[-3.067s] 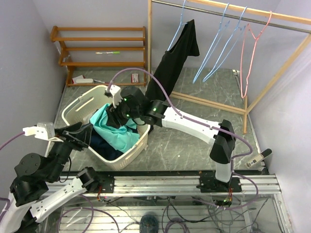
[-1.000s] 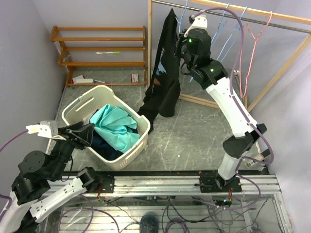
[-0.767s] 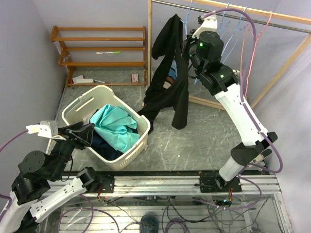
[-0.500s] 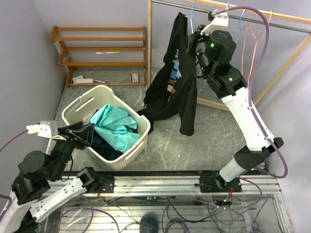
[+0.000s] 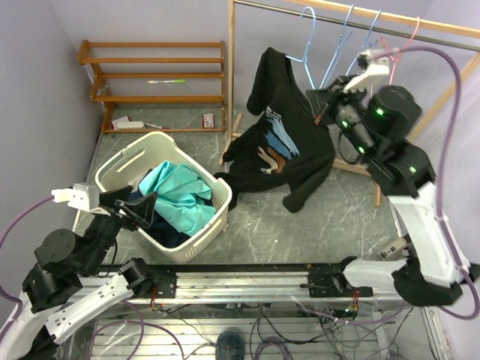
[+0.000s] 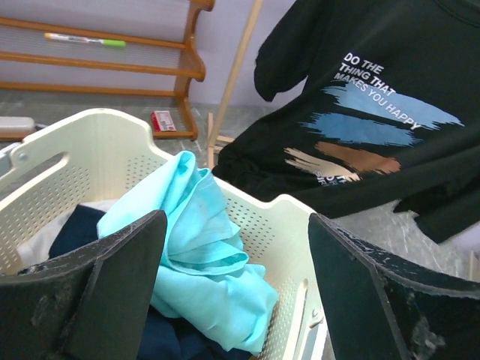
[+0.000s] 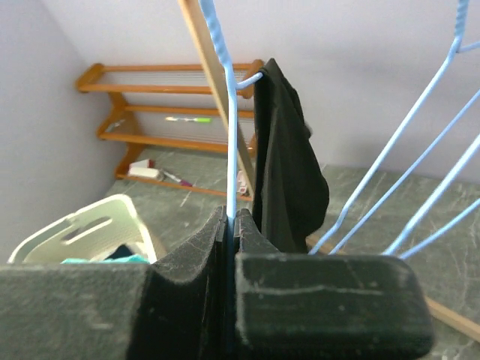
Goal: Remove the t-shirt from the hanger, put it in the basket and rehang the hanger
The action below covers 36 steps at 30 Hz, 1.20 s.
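Observation:
The black printed t-shirt [image 5: 281, 146] hangs on a light blue hanger [image 5: 302, 46] whose hook is over the rail [image 5: 420, 30]. My right gripper [image 5: 322, 111] is shut on the hanger's wire at the shirt's right shoulder. In the right wrist view the blue hanger [image 7: 231, 135] runs straight up out of the closed right gripper [image 7: 231, 219], with the t-shirt [image 7: 289, 172] just behind it. My left gripper [image 5: 139, 210] stands open and empty over the basket, apart from the shirt. In the left wrist view the left gripper [image 6: 236, 289] frames the teal cloth in the basket.
A cream laundry basket [image 5: 120, 161] holds teal cloth [image 5: 180, 199] and dark clothes. Bare blue hangers [image 5: 341, 41] and a pink hanger [image 5: 409, 41] hang on the rail. A wooden post [image 5: 231, 67] stands left of the shirt and a wooden shelf [image 5: 150, 75] at the back.
The right arm has swung right, dragging the hanger and shirt with it; the shirt now spreads out with its print showing. The left gripper's jaws have opened wider.

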### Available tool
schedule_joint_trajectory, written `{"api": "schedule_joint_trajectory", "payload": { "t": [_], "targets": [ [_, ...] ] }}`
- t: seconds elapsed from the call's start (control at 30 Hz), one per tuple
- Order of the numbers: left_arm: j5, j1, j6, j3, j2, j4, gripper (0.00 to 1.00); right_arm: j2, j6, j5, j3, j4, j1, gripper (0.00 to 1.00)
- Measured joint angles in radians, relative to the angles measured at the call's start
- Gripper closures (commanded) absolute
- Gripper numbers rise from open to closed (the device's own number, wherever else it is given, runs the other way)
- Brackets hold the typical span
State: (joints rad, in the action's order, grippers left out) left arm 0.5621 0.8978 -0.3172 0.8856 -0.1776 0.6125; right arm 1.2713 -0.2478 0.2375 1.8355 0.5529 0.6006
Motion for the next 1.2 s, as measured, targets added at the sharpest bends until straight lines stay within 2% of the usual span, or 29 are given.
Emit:
{"api": "schedule_joint_trajectory", "payload": {
  "t": [0.23,0.3,0.43,0.57,0.63,0.73,0.93,1.2],
  "targets": [
    [-0.185,0.000,0.056,-0.025,-0.095,-0.153,0.07,-0.221,-0.030,-0.197,-0.058,0.100,0.000,1.00],
    [-0.267,0.000,0.072,-0.016,-0.175,-0.214,0.09,-0.262,-0.033,-0.278,-0.079,0.140,0.000,1.00],
    [-0.475,0.000,0.110,0.112,-0.462,-0.287,0.15,-0.328,-0.034,-0.425,-0.188,0.208,0.000,1.00],
    [-0.648,0.000,0.148,0.261,-0.679,-0.323,0.14,-0.386,-0.032,-0.536,-0.320,0.302,0.000,1.00],
    [-0.709,0.000,0.160,0.294,-0.732,-0.346,0.13,-0.410,-0.032,-0.570,-0.369,0.334,0.000,1.00],
    [-0.782,0.000,0.166,0.300,-0.755,-0.387,0.13,-0.463,-0.028,-0.629,-0.426,0.359,0.000,1.00],
    [-0.912,0.000,0.158,0.312,-0.800,-0.458,0.14,-0.553,-0.027,-0.761,-0.437,0.340,0.000,1.00],
    [-1.011,0.000,0.106,0.312,-0.829,-0.556,0.14,-0.566,-0.034,-0.856,-0.476,0.272,0.000,1.00]
  ]
}}
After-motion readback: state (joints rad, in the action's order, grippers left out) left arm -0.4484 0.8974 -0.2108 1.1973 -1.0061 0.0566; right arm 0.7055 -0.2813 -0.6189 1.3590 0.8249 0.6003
